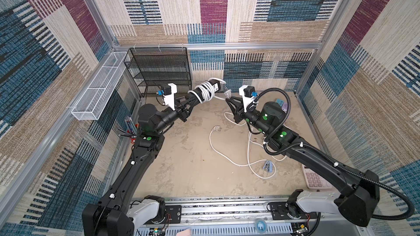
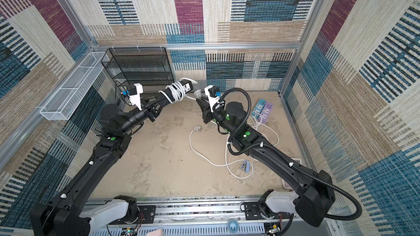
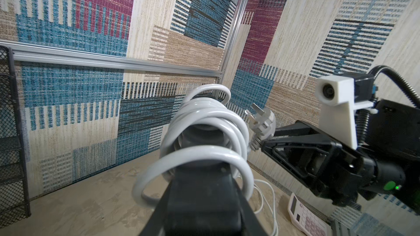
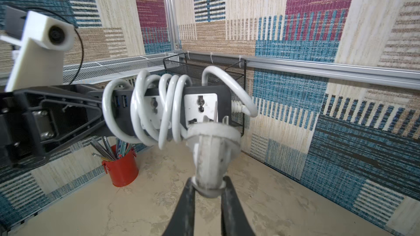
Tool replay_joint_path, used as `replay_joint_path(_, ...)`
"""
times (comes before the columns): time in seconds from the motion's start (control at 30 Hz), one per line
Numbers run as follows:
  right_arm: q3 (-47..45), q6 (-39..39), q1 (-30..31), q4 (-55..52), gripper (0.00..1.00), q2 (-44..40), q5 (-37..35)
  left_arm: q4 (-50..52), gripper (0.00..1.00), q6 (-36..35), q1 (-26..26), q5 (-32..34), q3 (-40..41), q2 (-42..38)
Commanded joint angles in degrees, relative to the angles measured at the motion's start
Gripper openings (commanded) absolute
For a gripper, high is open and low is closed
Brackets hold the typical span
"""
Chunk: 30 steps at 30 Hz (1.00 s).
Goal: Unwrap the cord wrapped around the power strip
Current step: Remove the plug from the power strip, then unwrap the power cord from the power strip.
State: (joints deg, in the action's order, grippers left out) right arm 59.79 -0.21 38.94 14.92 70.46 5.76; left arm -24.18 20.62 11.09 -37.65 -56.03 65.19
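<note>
the left end effector (image 1: 195,96) has its jaws closed tight on one end of the power strip (image 1: 216,84). it holds the strip in the air above the surface (image 1: 181,160), near the back wall and in front of the black mesh rack (image 1: 163,69). the strip is black with white socket faces. it lies almost level, and its free end points toward the right arm.

the white cord (image 1: 205,91) is wound around the middle of the strip in several loose turns. at the free end it leaves the strip in a wide arc and bends back.

the right end effector (image 4: 208,183) is closed narrowly on the rear body of the plug (image 4: 211,153). the prongs point to the strip, just beside its last socket face. i cannot tell if they touch it.

on the surface, under the right arm, lie a loose cable (image 1: 227,155), a grey-blue clip (image 1: 267,165) and a pink calculator (image 1: 314,179). two pastel strips (image 2: 262,108) lie near the right wall. a red cup (image 4: 122,166) full of pens stands on the left side.
</note>
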Motion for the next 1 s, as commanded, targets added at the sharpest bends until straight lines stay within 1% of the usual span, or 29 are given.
replay_joint_path(0.0,-5.87,-1.87,0.34,11.84,0.04,-3.27,13.33,-2.37,0.0,0.3,-0.8,5.02,-0.78,0.62)
replay_joint_path(0.03,-6.84,-3.35,0.92,12.01,0.05,-3.39,14.66,-2.59,0.0,0.65,-0.81,4.95,-0.98,0.86)
replay_joint_path(0.1,-7.49,-6.22,1.9,9.98,0.05,-2.11,15.32,-3.25,0.0,1.32,-0.9,2.67,-1.4,1.32)
replay_joint_path(0.2,-7.81,-7.52,1.93,8.9,0.07,0.53,15.87,-3.67,0.0,2.13,-0.9,0.92,-2.39,2.09)
replay_joint_path(0.33,-7.93,-7.07,1.93,10.22,0.16,4.27,17.52,-4.46,0.0,3.54,-0.9,-1.5,-4.7,3.87)
replay_joint_path(0.37,-8.0,-6.74,1.93,10.86,0.21,4.99,17.9,-4.75,0.0,3.96,-0.9,-2.1,-5.38,4.35)
replay_joint_path(0.43,-8.56,-5.99,1.93,12.4,0.39,5.74,18.08,-5.14,0.0,4.51,-0.9,-2.94,-6.39,5.06)
replay_joint_path(0.5,-9.43,-5.34,1.82,13.57,0.66,5.19,17.25,-5.17,0.0,4.49,-0.94,-3.76,-7.04,5.38)
replay_joint_path(0.57,-10.65,-5.04,1.22,14.02,0.87,3.83,16.97,-5.1,0.0,4.49,-0.94,-4.3,-7.11,5.37)
replay_joint_path(0.6,-11.19,-4.59,0.68,14.13,0.94,3.01,17.55,-5.2,0.0,4.46,-0.9,-4.52,-7.16,5.34)
replay_joint_path(0.63,-11.72,-3.96,-0.37,13.79,1.0,2.06,18.11,-5.32,0.0,4.45,-0.95,-4.99,-7.12,5.38)
replay_joint_path(0.83,-15.83,-0.06,-8.07,13.27,0.98,-4.08,22.11,-5.43,0.0,4.58,-1.02,-5.83,-7.4,5.17)
replay_joint_path(0.97,-16.08,0.93,-12.76,12.96,0.99,-5.14,25.13,-5.36,0.0,5.68,-1.02,-7.59,-8.64,5.54)
